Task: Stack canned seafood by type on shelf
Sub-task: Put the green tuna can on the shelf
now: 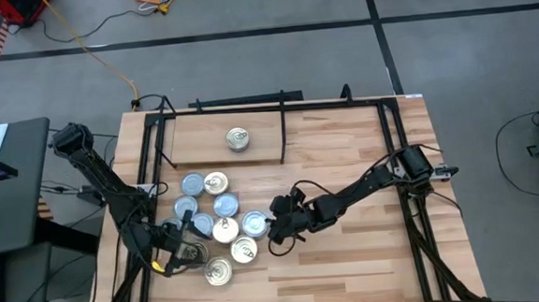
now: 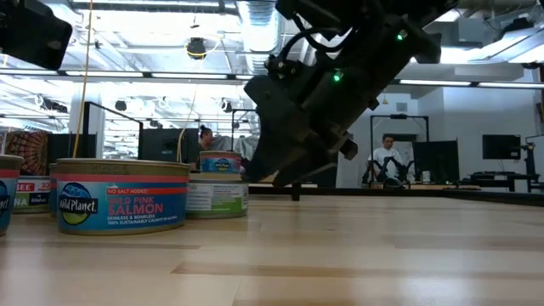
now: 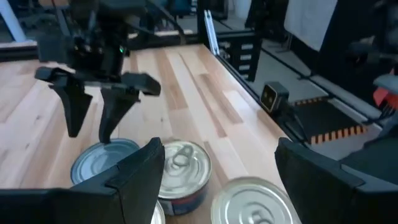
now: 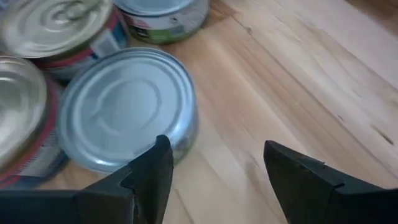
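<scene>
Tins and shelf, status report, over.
Left tool and right tool open, empty, flanking the tins. One tin on shelf. Nothing in the way.

The table (image 1: 351, 258) holds about twelve tins in all. About eleven sit bunched together near its left front: about six blue-grey-topped tins (image 1: 193, 185) and five shiny gold-topped tins (image 1: 216, 182). One more gold-topped tin (image 1: 238, 139) stands alone on the single shelf (image 1: 204, 146). Two robot arms reach over the table.
</scene>
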You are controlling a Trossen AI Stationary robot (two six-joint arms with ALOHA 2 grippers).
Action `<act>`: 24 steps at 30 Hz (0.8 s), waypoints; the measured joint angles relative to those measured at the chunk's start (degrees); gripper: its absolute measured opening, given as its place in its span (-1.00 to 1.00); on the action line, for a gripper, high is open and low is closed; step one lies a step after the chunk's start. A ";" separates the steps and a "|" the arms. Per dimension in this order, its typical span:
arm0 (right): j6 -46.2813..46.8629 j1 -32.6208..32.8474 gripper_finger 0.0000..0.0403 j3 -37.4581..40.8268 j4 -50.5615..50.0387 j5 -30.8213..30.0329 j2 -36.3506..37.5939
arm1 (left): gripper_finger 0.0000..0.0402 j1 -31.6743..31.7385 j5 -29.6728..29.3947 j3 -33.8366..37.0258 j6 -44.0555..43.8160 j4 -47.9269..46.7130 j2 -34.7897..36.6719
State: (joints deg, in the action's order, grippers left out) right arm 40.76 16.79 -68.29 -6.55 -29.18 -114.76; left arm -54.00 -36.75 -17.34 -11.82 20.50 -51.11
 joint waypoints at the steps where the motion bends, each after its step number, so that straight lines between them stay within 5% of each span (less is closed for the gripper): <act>1: 0.56 -0.09 0.37 0.00 -1.16 -0.07 0.01 | 0.45 -0.01 -0.02 0.25 -0.24 -0.05 0.54; 13: 10.12 -1.17 0.37 0.20 -13.83 -0.91 0.53 | 0.45 -0.02 -0.72 0.47 -2.55 -0.62 1.31; 24: -3.56 3.17 0.37 0.13 -0.10 -2.36 3.36 | 0.45 -0.02 -1.18 0.47 -2.19 -0.95 1.31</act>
State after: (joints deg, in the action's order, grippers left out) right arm 37.20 19.96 -68.16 -6.65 -31.54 -111.40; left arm -54.02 -37.93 -16.86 -14.01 19.55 -49.80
